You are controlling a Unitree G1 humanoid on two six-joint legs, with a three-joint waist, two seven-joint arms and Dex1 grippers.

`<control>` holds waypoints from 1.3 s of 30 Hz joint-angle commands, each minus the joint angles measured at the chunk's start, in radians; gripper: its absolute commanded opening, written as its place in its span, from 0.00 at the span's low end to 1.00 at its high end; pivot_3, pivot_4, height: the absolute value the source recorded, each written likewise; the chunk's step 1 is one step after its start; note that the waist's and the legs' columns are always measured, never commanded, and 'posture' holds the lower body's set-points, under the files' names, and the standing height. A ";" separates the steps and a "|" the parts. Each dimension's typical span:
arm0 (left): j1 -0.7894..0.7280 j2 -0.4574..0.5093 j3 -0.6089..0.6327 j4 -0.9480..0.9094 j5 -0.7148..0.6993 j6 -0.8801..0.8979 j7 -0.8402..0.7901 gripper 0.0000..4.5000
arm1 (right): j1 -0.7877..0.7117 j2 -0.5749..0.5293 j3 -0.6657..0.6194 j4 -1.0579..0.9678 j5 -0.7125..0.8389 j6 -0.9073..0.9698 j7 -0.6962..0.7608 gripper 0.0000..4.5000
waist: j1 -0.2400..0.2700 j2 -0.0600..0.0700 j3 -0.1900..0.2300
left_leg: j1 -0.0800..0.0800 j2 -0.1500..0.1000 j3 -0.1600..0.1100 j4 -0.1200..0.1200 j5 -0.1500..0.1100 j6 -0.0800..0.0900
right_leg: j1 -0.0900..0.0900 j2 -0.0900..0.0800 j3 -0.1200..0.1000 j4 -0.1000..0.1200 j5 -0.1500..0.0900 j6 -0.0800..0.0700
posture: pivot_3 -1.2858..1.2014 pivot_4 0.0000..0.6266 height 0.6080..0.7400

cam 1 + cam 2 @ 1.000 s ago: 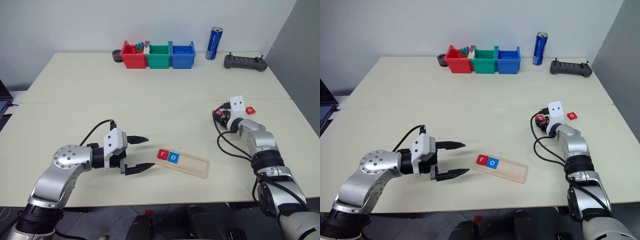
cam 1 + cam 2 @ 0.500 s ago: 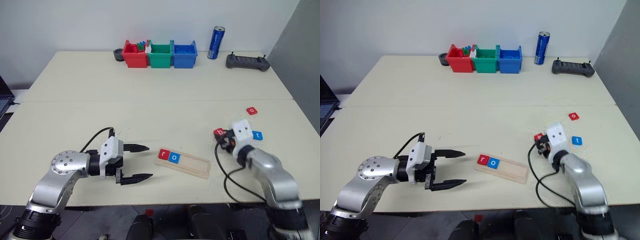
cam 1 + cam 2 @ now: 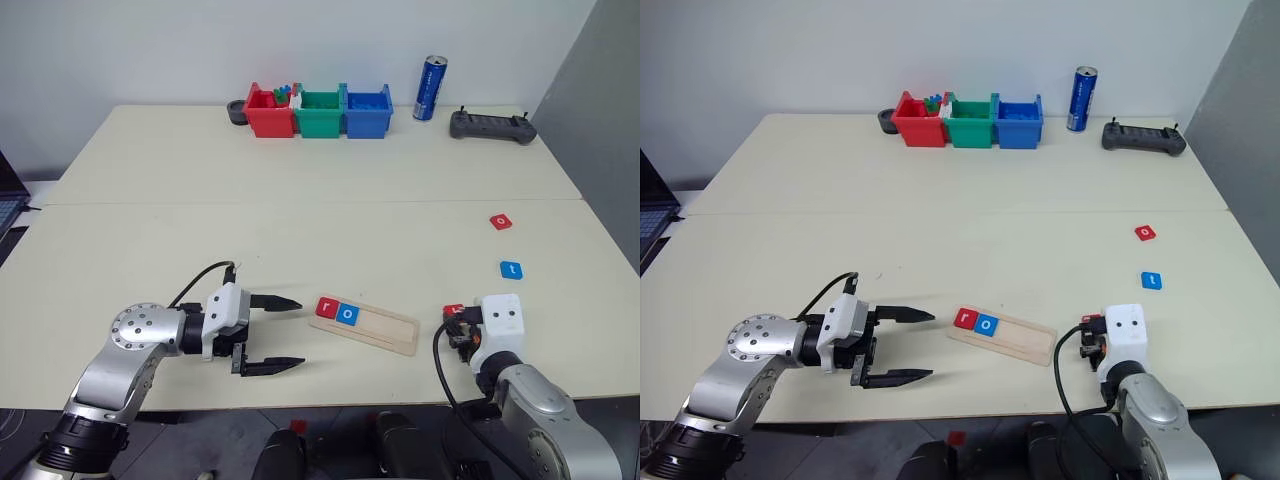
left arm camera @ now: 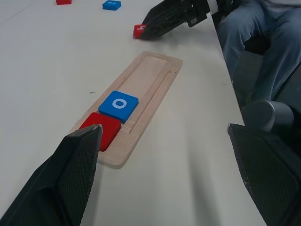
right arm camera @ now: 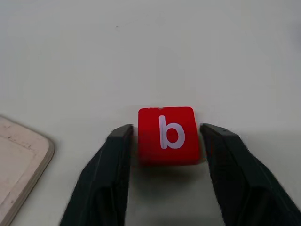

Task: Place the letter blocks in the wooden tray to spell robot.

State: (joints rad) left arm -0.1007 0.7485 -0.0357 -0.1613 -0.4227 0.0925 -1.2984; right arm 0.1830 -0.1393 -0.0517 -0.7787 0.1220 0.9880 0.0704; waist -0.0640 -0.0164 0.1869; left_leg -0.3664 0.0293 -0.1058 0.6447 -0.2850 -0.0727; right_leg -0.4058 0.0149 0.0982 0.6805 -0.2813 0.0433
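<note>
The wooden tray [image 3: 372,327] lies near the front edge, with a red r block [image 3: 326,308] and a blue o block [image 3: 347,314] at its left end. Just off the tray's right end, a red b block [image 5: 167,134] lies flat on the table between the fingers of my right gripper [image 5: 165,128]. That gripper is open, with a narrow gap on each side of the block. A blue t block [image 3: 511,269] and a red o block [image 3: 501,221] lie loose at the far right. My left gripper [image 3: 291,332] stands open and empty, left of the tray.
Red [image 3: 268,112], green [image 3: 318,112] and blue [image 3: 366,112] bins line the far edge, with a blue can [image 3: 430,87] and a black controller [image 3: 491,124] to their right. A person's legs in jeans [image 4: 254,42] are beside the table's front edge.
My right arm has drawn back toward the front edge, bringing the red b block beside the tray's right end. Its fingers have parted from the block. The left gripper has shifted slightly.
</note>
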 commanded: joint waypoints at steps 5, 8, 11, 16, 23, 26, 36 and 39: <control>0.009 -0.010 0.003 -0.029 0.006 -0.021 0.016 1.00 | -0.031 0.006 -0.063 -0.053 0.043 -0.037 0.020 1.00 | 0.001 0.000 0.000 | 0.000 0.000 0.000 0.000 0.000 0.000 | 0.000 0.000 0.000 0.000 0.000 0.000 | 0.52 0.24 1.00; 0.007 -0.013 0.004 -0.035 0.003 -0.014 0.028 1.00 | -0.068 -0.030 -0.125 -0.059 0.088 -0.055 0.077 1.00 | 0.000 0.000 0.000 | 0.000 0.000 0.000 0.000 0.000 0.000 | 0.000 0.000 0.000 0.000 0.000 0.000 | 0.52 0.24 1.00; 0.002 -0.014 0.002 -0.037 0.000 -0.008 0.035 1.00 | -0.106 -0.106 -0.173 -0.039 0.155 -0.048 0.171 1.00 | 0.000 0.000 0.000 | 0.000 0.000 0.000 0.000 0.000 0.000 | 0.000 0.000 0.000 0.000 0.000 0.000 | 0.52 0.24 1.00; -0.010 -0.017 -0.004 -0.036 0.006 -0.005 0.042 1.00 | -0.118 -0.397 -0.170 0.008 0.250 -0.119 0.472 1.00 | 0.001 0.000 0.000 | 0.000 0.000 0.000 0.000 0.000 0.000 | 0.000 0.000 0.000 0.000 0.000 0.000 | 0.52 0.24 1.00; -0.025 -0.034 -0.029 -0.048 0.017 0.004 0.060 1.00 | -0.167 -0.748 -0.094 0.205 0.223 -0.344 0.803 1.00 | 0.003 -0.001 0.000 | 0.001 -0.001 0.001 0.001 0.000 0.001 | 0.001 0.000 0.000 -0.001 0.000 0.000 | 0.52 0.24 1.00; -0.034 -0.039 -0.041 -0.054 0.017 0.010 0.070 1.00 | -0.263 -0.809 -0.015 0.367 0.188 -0.435 0.906 1.00 | 0.001 -0.001 0.001 | 0.001 0.000 0.001 0.001 0.000 0.001 | 0.001 0.000 0.000 0.000 0.000 0.000 | 0.52 0.24 1.00; -0.029 -0.017 -0.026 -0.091 -0.001 0.031 0.073 1.00 | -0.466 -0.850 0.191 0.684 0.076 -0.629 1.133 1.00 | 0.006 -0.002 0.001 | 0.000 0.000 0.000 0.001 0.000 0.001 | 0.001 0.000 0.000 0.000 0.003 -0.005 | 0.52 0.24 1.00; -0.028 -0.012 -0.021 -0.103 -0.004 0.043 0.077 1.00 | -0.487 -0.843 0.213 0.714 0.061 -0.648 1.162 1.00 | 0.006 -0.002 0.001 | 0.000 0.000 0.000 0.001 0.000 0.001 | 0.001 0.000 -0.001 0.000 0.003 -0.005 | 0.52 0.24 1.00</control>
State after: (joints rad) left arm -0.1274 0.7234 -0.0807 -0.2278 -0.4126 0.1319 -1.2289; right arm -0.2889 -0.9695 0.1604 -0.0657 0.1947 0.3654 1.2070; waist -0.0575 -0.0184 0.1881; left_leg -0.3661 0.0288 -0.1055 0.6457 -0.2852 -0.0722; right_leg -0.4046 0.0147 0.0977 0.6801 -0.2781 0.0386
